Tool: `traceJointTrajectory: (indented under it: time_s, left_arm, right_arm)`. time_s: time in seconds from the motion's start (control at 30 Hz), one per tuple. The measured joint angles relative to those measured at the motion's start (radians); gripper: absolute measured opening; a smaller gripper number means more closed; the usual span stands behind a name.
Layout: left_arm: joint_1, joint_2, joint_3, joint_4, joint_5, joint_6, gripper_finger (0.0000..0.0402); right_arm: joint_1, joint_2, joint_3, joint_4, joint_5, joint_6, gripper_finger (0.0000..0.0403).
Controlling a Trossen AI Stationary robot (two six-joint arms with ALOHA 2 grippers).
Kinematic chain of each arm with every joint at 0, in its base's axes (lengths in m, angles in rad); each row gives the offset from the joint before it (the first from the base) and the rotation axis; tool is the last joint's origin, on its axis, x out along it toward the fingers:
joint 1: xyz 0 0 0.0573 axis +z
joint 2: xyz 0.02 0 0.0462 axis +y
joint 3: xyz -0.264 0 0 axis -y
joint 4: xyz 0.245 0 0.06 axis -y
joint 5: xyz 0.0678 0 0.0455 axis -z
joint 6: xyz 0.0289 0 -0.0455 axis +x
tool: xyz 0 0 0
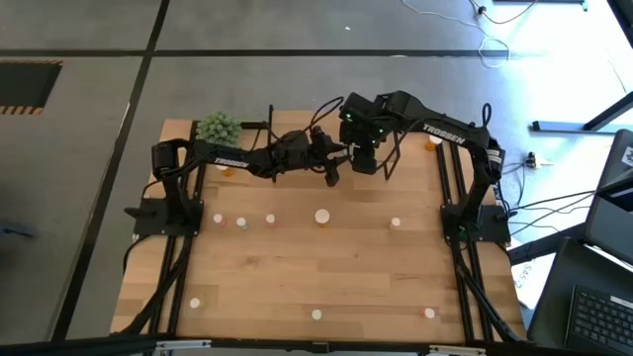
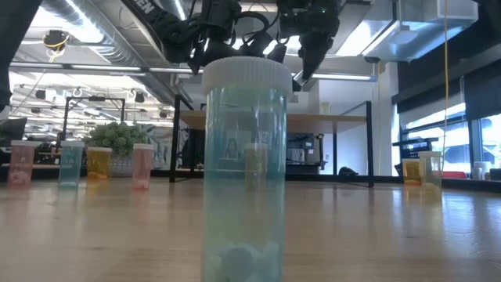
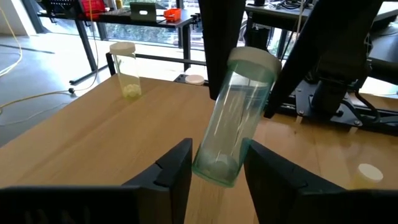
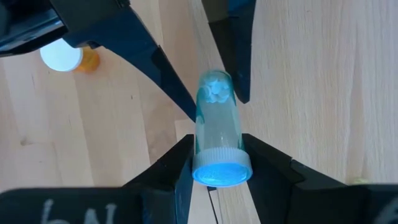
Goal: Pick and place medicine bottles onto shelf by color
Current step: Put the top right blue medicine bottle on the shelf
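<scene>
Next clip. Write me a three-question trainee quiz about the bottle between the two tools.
1. True or false: the right tool grips the pale blue-green bottle at its cap end.
2. The bottle is: A standing upright on wood; B tilted, up in the air; C lying flat on its side.
3. Fill in: the left tool sits at the bottle's ____ end.
Key: 1 true; 2 B; 3 base.

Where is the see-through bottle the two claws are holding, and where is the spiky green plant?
clear bottle (image 4: 217, 124), right wrist view, middle of its body.
spiky green plant (image 1: 219, 128), high view, middle of its leaves.
</scene>
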Motion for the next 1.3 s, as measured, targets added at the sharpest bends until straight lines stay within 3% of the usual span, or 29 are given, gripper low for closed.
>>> traceJointTrajectory:
  time_s: [0.9, 1.1, 1.3]
  left_arm:
    - [0.0, 0.0, 0.0, 0.002, -0.006, -0.001, 0.013]
    - [0.001, -0.001, 0.0, 0.003, -0.01, -0.001, 0.013]
    - [0.001, -0.001, 0.0, 0.002, -0.01, -0.002, 0.0129]
  right_arm:
    - [0.0, 0.0, 0.0, 0.004, 0.024, -0.003, 0.0145]
    - [0.001, 0.0, 0.0, 0.004, 0.11, -0.002, 0.016]
    - [0.001, -0.002, 0.0, -0.002, 0.121, -0.025, 0.0161]
